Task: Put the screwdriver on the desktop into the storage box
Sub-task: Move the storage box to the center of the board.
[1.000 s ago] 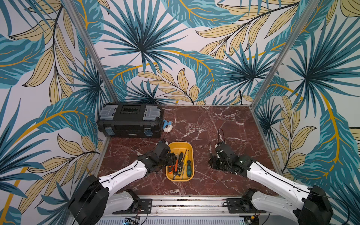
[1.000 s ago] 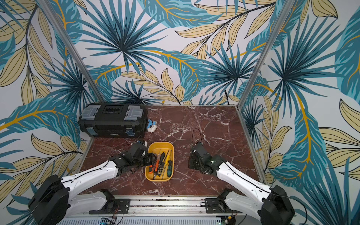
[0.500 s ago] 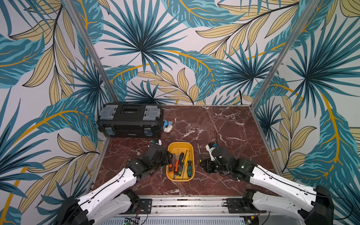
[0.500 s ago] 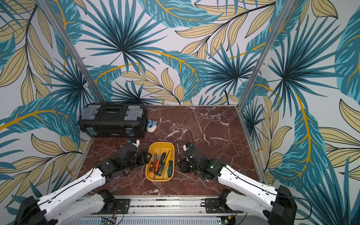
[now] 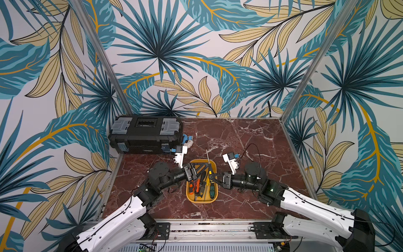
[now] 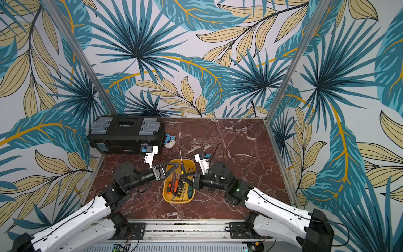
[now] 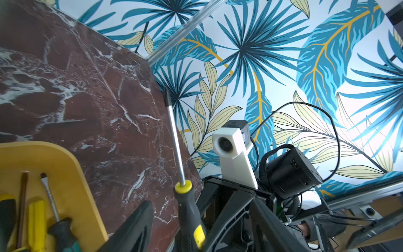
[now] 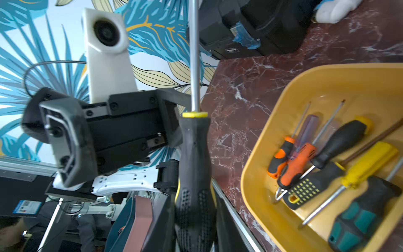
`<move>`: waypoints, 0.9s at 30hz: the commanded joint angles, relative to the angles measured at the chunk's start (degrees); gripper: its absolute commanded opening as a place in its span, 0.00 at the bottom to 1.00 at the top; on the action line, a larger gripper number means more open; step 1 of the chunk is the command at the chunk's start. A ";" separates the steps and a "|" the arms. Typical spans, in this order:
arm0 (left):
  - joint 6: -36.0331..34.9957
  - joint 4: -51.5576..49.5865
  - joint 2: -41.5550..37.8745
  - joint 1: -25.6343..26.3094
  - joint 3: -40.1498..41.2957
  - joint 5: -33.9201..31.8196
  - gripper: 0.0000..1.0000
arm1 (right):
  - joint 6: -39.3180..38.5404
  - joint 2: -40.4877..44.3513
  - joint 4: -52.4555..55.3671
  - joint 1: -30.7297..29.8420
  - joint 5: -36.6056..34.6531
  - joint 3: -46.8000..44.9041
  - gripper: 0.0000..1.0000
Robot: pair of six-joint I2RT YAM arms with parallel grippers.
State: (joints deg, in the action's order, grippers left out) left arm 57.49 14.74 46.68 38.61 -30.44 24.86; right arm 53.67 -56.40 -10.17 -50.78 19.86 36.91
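Screwdriver (image 5: 208, 162), black-and-yellow, is above the far end of the storage box (image 5: 190, 196), shaft pointing toward the rear wall. We see the right gripper (image 5: 212, 177) clamped on its handle. The left gripper (image 5: 201, 171) stands wide, jaws either side of it.

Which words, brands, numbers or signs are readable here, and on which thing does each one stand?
None can be read.
Toolbox: small white plate on its front, print too small and blurred.
Blue-and-white sticker in the right wrist view: blurred, unreadable.
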 commanded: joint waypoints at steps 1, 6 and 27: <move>1.19 4.91 0.90 0.48 1.64 2.78 0.73 | 3.69 -0.18 -9.82 -0.32 3.29 -1.62 0.00; 3.41 11.91 3.88 1.65 2.49 6.81 0.66 | 5.67 -1.88 -13.37 -0.64 4.00 -2.14 0.00; 3.52 14.44 6.38 2.35 2.39 2.83 0.35 | 6.66 -0.20 -15.32 -2.48 3.13 -5.88 0.00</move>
State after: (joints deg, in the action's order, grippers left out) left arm 60.71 24.99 52.71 40.95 -29.28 27.05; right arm 60.27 -58.02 -23.59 -52.99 23.55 32.14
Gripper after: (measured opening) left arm 0.357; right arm 0.239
